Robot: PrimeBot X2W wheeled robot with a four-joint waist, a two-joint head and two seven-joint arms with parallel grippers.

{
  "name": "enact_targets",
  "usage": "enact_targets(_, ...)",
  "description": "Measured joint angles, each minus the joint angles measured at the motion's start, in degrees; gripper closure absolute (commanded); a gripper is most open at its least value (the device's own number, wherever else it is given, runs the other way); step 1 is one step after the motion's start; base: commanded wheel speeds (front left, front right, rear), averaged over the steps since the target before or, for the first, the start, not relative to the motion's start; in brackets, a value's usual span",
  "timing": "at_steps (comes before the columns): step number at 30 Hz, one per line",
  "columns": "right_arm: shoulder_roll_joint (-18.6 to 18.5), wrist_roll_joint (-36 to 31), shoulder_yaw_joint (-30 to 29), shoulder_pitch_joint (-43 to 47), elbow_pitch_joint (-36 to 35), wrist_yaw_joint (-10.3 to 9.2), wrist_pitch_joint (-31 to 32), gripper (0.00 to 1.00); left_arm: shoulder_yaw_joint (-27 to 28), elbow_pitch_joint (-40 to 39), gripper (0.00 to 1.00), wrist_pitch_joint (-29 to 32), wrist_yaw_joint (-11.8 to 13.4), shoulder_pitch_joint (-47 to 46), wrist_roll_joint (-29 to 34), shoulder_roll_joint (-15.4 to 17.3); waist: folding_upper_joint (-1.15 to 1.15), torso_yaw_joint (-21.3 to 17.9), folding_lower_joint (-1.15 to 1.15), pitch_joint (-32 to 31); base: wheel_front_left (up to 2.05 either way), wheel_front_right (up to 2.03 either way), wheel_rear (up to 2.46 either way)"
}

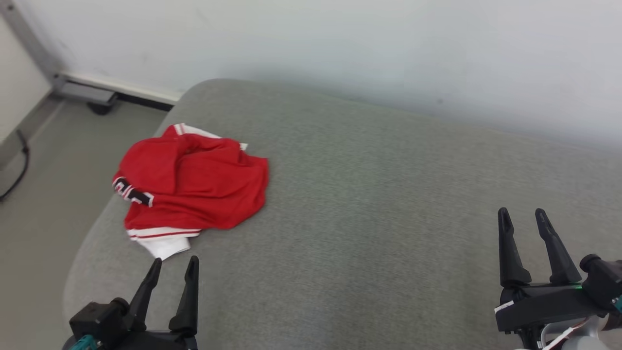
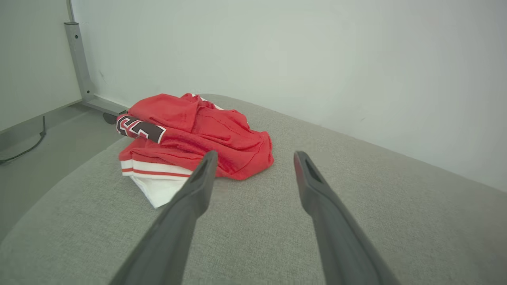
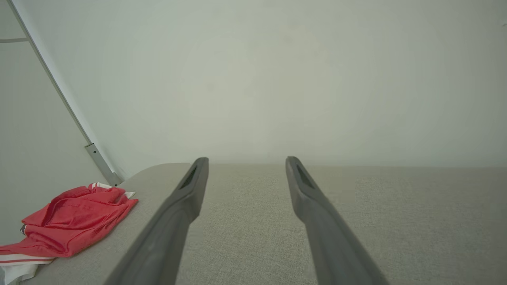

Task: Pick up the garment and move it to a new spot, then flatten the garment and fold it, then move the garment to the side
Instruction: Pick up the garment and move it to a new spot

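Garment (image 1: 194, 184) just ahead of left fingers (image 1: 188, 291); right fingers (image 1: 509, 248) well apart

One red garment (image 1: 194, 184), one grey padded surface (image 1: 388, 218).

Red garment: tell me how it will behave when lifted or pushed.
The red garment lies crumpled in soft folds, so it will probably hang limp and unfurl when lifted. It looks thin, likely light. On the woven grey cushion it may drag and bunch rather than slide if pushed.
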Motion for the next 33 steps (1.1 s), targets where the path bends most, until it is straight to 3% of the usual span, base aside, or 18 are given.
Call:
enact_targets(7, 0.5, -0.2, 2.1, 0.0, -0.2, -0.03, 0.0, 0.0, 0.7, 0.2, 0.0, 0.3, 0.0, 0.3, -0.1, 0.3, 0.0, 5.0, -0.01, 0.1, 0.0, 0.0, 0.0)
enact_targets(13, 0.5, -0.6, 2.7, 0.0, -1.0, -0.02, 0.6, 0.0, 0.4, 1.6, 0.0, 2.5, -1.1, -1.1, -1.2, 0.2, 0.0, 6.5, -0.01, 0.4, 0.0, 0.0, 0.0)
enact_targets(23, -2.0, -4.0, 4.3, 1.6, -7.8, 0.2, 3.8, 0.0, -2.0, 11.8, 0.0, 14.8, -3.6, -20.5, -5.1, -4.5, 0.0, 6.2, 0.0, 3.3, 0.0, 0.0, 0.0)
enact_targets(28, -3.7, -5.8, 5.1, 2.3, -12.6, 0.13, 6.3, 0.0, -1.4, 19.9, 0.0, 22.6, -2.3, -27.0, -8.0, -7.3, 0.0, 5.6, 0.0, 5.6, 0.0, 0.0, 0.0)
enact_targets(33, -4.9, -7.4, 5.6, 2.3, -16.6, 0.13, 8.5, 0.0, 0.5, 25.5, 0.0, 26.6, -0.8, -31.0, -7.5, -6.9, 0.0, 4.5, 0.0, 7.5, 0.0, 0.0, 0.0)
